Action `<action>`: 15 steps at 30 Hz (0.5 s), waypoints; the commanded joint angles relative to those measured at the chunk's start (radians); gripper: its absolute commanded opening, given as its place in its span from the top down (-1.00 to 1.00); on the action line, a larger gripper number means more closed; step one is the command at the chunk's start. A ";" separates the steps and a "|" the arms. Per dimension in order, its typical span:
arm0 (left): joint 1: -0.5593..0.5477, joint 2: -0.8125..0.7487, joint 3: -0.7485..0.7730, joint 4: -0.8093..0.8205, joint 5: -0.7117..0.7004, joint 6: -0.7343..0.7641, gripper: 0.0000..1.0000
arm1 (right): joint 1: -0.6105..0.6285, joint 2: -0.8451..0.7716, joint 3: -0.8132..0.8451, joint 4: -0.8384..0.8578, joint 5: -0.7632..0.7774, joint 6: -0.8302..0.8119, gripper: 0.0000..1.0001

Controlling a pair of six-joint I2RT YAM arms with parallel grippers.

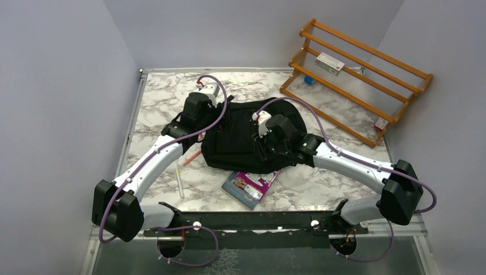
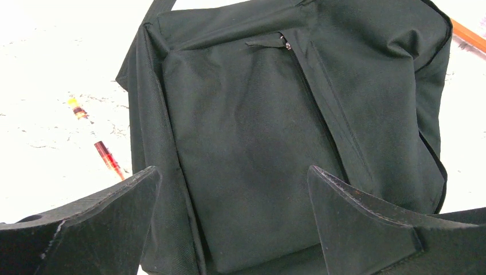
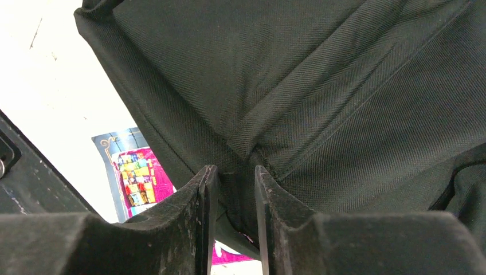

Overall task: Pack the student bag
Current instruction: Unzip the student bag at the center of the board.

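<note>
Student bag: the student bag (image 1: 243, 143), a large black soft fabric backpack, lies flat in the middle of the top view on the white-and-grey marble table (image 1: 155, 103), between the two arms.
Right arm: it reaches from the lower right of the frame up and leftward, its wrist low over the right half of the bag.
Right jaws: the right gripper (image 3: 234, 172) stands narrow, closing over a raised fold of the bag's fabric beside a stitched band.
Left arm: it bends from the lower left up to the bag's upper-left edge, with the wrist angled down at the bag.
Left jaws: the left gripper (image 2: 232, 175) is spread wide and holds nothing, above the bag's front panel.
Left wrist view alone: a small metal zip pull (image 2: 285, 41) at top centre, and a slim red pen (image 2: 108, 157) on the table at the left.
Right wrist view alone: the raised fold seen close up.
Both top and right wrist: a pink-covered book (image 1: 250, 186) just below the bag.
Top view alone: the whole orange wooden slatted rack (image 1: 355, 80) in the upper right, and a thin white stick (image 1: 179, 182) at the lower left.
</note>
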 commanded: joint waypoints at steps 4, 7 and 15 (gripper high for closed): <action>0.003 -0.003 -0.006 0.025 0.030 -0.001 -0.97 | 0.009 -0.007 -0.017 0.033 0.076 0.020 0.54; 0.004 -0.008 -0.011 0.029 0.027 0.007 -0.97 | 0.009 -0.022 -0.027 0.046 0.089 0.031 0.70; 0.003 -0.055 -0.038 0.117 0.215 0.056 -0.97 | 0.008 -0.077 -0.017 0.048 0.147 0.162 0.98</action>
